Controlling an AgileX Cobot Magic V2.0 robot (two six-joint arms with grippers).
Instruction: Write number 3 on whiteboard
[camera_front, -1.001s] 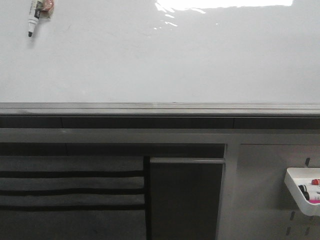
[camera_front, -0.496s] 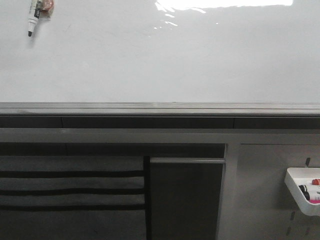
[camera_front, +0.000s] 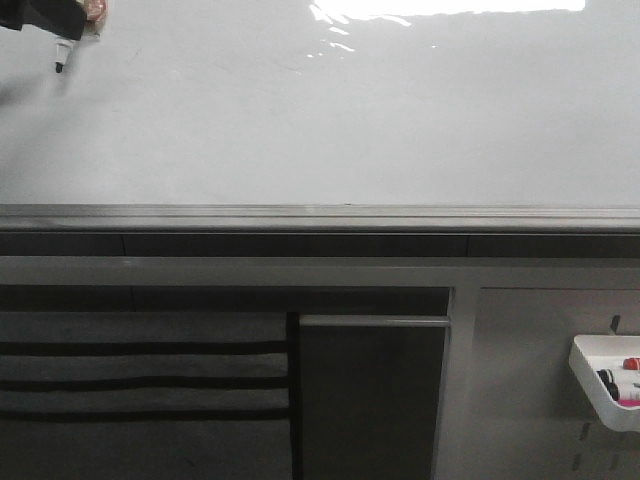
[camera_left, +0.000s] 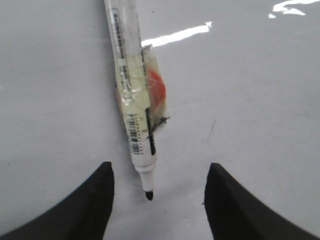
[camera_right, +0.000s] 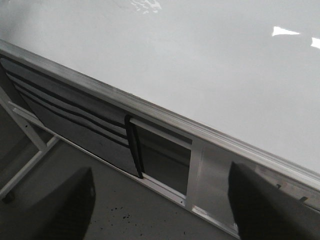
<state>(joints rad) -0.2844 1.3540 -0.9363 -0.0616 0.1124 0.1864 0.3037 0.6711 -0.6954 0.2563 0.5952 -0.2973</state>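
Note:
The whiteboard (camera_front: 330, 110) fills the upper front view, with its grey lower rail (camera_front: 320, 215). No number 3 shows on it. A white marker with a black tip (camera_front: 61, 55) hangs at the board's top left, taped to a red holder (camera_left: 156, 87). My left gripper (camera_front: 40, 12) is at that corner, over the marker's upper part. In the left wrist view it (camera_left: 159, 171) is open, its two black fingers on either side of the marker (camera_left: 132, 100) and apart from it. My right gripper (camera_right: 161, 170) is open and empty, low in front of the board.
Below the rail are a grey slatted panel (camera_front: 140, 380), a dark panel (camera_front: 370, 400) and a grey pegboard (camera_front: 520, 380) bearing a white tray (camera_front: 590, 375) of markers. The right wrist view shows grey floor (camera_right: 100, 210) under the frame.
My left gripper has come into the front view at the top left and now covers the marker's upper part. The marker has not moved.

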